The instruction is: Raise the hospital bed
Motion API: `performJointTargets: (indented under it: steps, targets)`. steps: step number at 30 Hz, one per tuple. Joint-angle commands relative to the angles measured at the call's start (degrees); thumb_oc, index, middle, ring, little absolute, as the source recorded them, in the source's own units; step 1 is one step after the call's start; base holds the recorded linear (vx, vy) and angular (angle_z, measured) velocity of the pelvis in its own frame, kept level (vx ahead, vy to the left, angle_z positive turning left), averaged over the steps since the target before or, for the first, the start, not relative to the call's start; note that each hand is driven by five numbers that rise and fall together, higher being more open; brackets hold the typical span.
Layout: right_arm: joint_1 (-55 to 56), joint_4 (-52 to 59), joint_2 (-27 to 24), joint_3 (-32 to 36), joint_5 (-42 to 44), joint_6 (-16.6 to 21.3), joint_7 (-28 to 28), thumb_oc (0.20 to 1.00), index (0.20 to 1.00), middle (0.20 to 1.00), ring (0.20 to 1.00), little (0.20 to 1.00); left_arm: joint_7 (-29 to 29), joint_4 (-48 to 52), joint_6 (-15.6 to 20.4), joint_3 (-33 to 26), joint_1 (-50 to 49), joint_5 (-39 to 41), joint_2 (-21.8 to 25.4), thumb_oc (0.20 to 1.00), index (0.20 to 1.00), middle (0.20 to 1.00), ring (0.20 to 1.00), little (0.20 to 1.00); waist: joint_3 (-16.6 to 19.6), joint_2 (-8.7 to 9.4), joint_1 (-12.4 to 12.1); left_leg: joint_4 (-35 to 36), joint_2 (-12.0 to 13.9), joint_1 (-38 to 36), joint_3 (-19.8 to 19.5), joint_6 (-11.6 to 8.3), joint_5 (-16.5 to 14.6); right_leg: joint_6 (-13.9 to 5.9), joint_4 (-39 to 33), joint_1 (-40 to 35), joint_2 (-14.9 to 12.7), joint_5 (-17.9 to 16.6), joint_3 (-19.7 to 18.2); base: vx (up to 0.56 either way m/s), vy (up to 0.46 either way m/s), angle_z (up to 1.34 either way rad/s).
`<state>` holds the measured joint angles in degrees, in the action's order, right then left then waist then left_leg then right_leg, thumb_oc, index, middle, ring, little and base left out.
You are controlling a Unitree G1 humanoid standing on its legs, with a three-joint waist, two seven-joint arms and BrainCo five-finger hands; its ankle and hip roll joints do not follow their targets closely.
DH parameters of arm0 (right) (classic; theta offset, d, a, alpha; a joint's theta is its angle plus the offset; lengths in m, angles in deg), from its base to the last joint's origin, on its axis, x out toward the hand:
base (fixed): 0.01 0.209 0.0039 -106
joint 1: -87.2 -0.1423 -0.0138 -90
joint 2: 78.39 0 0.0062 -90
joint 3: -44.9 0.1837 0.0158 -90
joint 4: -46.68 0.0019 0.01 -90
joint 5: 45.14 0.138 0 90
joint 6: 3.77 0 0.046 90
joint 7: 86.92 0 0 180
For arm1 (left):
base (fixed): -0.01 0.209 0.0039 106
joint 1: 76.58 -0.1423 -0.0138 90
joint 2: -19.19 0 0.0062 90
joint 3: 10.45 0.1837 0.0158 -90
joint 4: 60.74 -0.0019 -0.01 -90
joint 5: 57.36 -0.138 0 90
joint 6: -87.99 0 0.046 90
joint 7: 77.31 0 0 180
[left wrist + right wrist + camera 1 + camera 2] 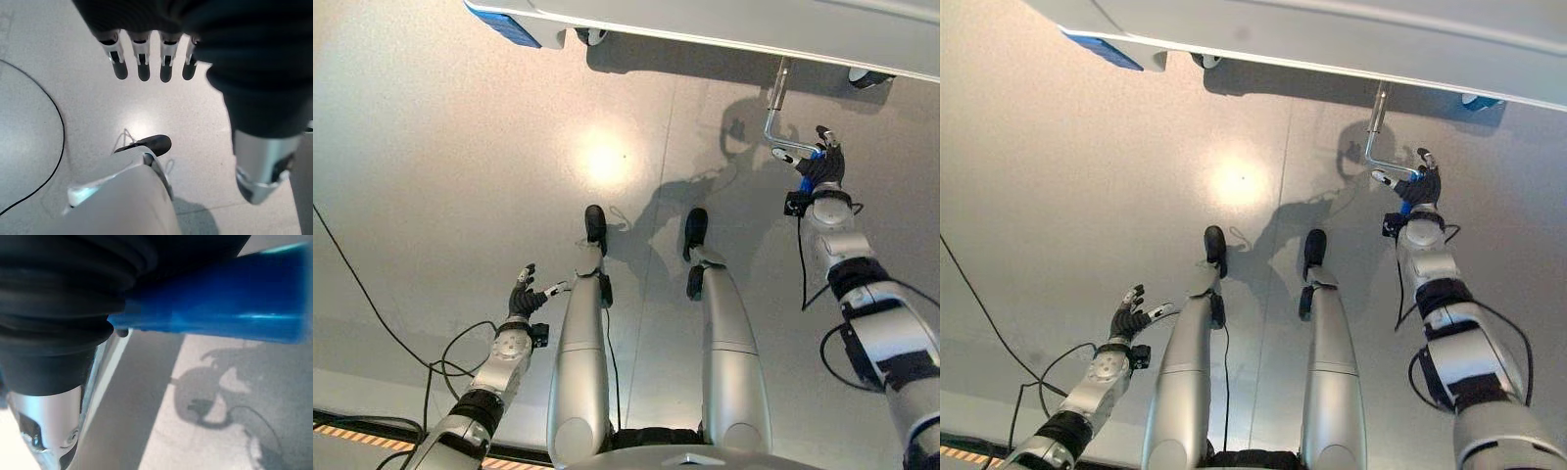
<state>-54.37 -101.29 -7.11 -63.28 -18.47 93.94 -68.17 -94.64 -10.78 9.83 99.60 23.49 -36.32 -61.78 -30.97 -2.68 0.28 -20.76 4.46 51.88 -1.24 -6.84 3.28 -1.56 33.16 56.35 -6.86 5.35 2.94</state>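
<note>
The pale frame of the hospital bed (754, 29) runs along the far edge of the scene. A bent metal crank (775, 117) hangs down from it and ends in a blue grip (220, 313). My right hand (822, 168) is raised to that grip, which lies across its palm, with fingers open; the thumb sticks out toward the crank's bend and one finger points up. My left hand (522, 297) hangs low beside my left leg, its fingers (142, 63) straight and holding nothing.
A blue panel (504, 24) sits at the bed frame's left end. Dark caster wheels (592, 37) (869, 78) stand under the frame. The floor (460, 176) is pale and glossy, with a striped strip (352, 431) at the near left.
</note>
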Motion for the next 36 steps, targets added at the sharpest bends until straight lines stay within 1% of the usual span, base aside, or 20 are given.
performJointTargets:
  steps: [1, 4, 7, 14, 17, 18, 23, 35, 36]
  targets:
    - [0.6, -3.0, -4.6, -0.2, 2.6, -0.7, -1.9, 1.0, 1.0, 1.0, 1.0, 1.0, 0.6, 0.3, 0.3, 0.3, -5.0, 0.7, 1.2, 1.0, 1.0, 1.0, 1.0, 1.0, 1.2, -0.15, -0.9, -4.9, -0.9, 1.3, 0.5, 1.91, -2.2, -5.02, -3.0, -0.9, -0.7, -4.8, -0.8, 0.0, 0.0, 0.0]
    - [-2.9, -9.2, -4.8, -1.0, 3.2, -1.8, -3.1, 1.0, 1.0, 1.0, 1.0, 1.0, 1.2, 0.3, 0.4, 1.1, -5.4, 1.6, 1.0, 1.0, 1.0, 1.0, 1.0, 1.0, 1.2, -0.5, -1.3, -4.8, -1.1, 1.0, 0.5, 1.92, -2.3, -5.02, -3.0, -1.1, -0.7, -4.8, -0.7, 0.0, 0.003, 0.01]
    - [-4.6, -11.7, -4.6, -1.4, 3.0, -2.3, -3.5, 1.0, 1.0, 1.0, 1.0, 1.0, 1.4, -0.1, 0.1, 1.5, -4.9, 1.5, 0.8, 1.0, 1.0, 1.0, 1.0, 1.0, 1.2, -0.67, -1.5, -4.9, -1.1, 1.2, 0.5, 1.97, -2.3, -4.99, -3.0, -1.0, -0.6, -4.8, -0.8, 0.0, 0.01, 0.04]
    - [-4.1, -14.8, -3.6, -0.5, 3.2, -2.8, -3.9, 1.0, 1.0, 1.0, 1.0, 1.0, 1.4, -1.2, 0.3, 1.3, -3.5, 2.5, -0.4, 1.0, 1.0, 1.0, 1.0, 1.0, 1.2, -1.12, -1.6, -4.9, -1.3, 1.0, 0.5, 2.14, -2.5, -4.95, -2.8, -1.2, -0.7, -4.6, -0.7, 0.0, 0.0, 0.0]
    - [-3.1, -16.2, -2.9, 0.4, 3.5, -3.1, -4.1, 1.0, 1.0, 1.0, 1.0, 1.0, 1.3, -1.6, 0.4, 0.6, -3.2, 3.6, -0.9, 1.0, 1.0, 1.0, 1.0, 1.0, 1.2, -1.5, -1.8, -4.9, -1.3, 1.0, 0.4, 2.2, -2.5, -4.96, -2.8, -1.1, -0.8, -4.5, -0.7, 0.0, 0.0, 0.0]
    - [-2.1, -17.3, -2.3, 1.2, 3.4, -3.2, -4.3, 1.0, 1.0, 1.0, 1.0, 1.0, 1.2, -1.5, 0.5, 0.3, -3.2, 4.0, -1.2, 1.0, 1.0, 1.0, 1.0, 1.0, 1.2, -1.9, -2.0, -5.0, -1.4, 1.1, 0.4, 2.24, -2.5, -5.01, -2.6, -1.0, -0.9, -4.5, -0.8, 0.0, 0.0, 0.0]
    - [-0.5, -17.2, -0.9, 2.1, 3.9, -3.3, -4.4, 1.0, 1.0, 1.0, 1.0, 1.0, 1.2, -1.2, 0.4, 0.2, -2.7, 3.8, -1.1, 1.0, 1.0, 1.0, 1.0, 1.0, 1.2, -2.31, -2.1, -4.9, -1.5, 1.0, 0.7, 2.38, -2.5, -4.99, -2.5, -1.1, -0.9, -4.5, -0.9, 0.0, 0.0, 0.0]
    - [3.2, -13.8, 2.4, 2.4, 5.2, -2.5, -4.8, 1.0, 1.0, 1.0, 1.0, 1.0, 1.0, -1.9, 0.4, -0.4, -1.7, 4.2, -1.4, 1.0, 1.0, 1.0, 1.0, 1.0, 1.2, -2.47, -1.7, -5.0, -1.6, 1.0, 0.9, 2.35, -2.4, -4.95, -2.5, -1.0, -0.9, -4.5, -1.3, 0.0, 0.0, 0.0]
    - [3.5, -13.4, 2.5, 2.5, 5.3, -2.5, -4.8, 0.445, 0.445, 0.445, 0.445, 0.445, 1.0, -1.7, 0.4, -0.5, -1.7, 4.3, -1.4, 1.0, 1.0, 1.0, 1.0, 1.0, 1.2, -2.57, -1.7, -5.1, -1.6, 0.9, 0.8, 2.34, -2.4, -4.96, -2.4, -1.1, -0.9, -4.5, -1.2, 0.0, 0.0, 0.0]
